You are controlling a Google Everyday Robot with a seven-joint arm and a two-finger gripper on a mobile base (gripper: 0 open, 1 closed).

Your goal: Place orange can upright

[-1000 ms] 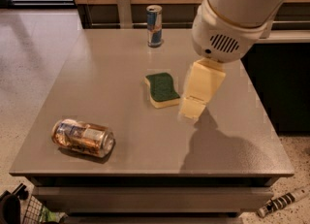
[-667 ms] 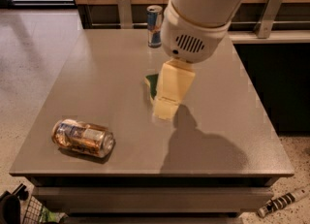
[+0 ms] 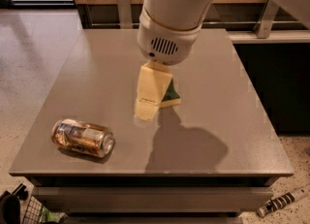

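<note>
The orange can (image 3: 83, 138) lies on its side near the front left corner of the grey table (image 3: 97, 72), its silver end facing right. My gripper (image 3: 147, 109) hangs from the big white arm above the table's middle, to the right of the can and a little farther back, apart from it. It holds nothing that I can see.
A green and yellow sponge (image 3: 170, 96) lies just behind and right of the gripper, partly hidden by it. The arm's shadow falls on the front right of the table. A wire basket (image 3: 29, 211) and a striped object (image 3: 281, 202) lie on the floor in front.
The arm and gripper have moved left toward the can's side of the table, now covering the sponge and hiding the blue can at the back.
</note>
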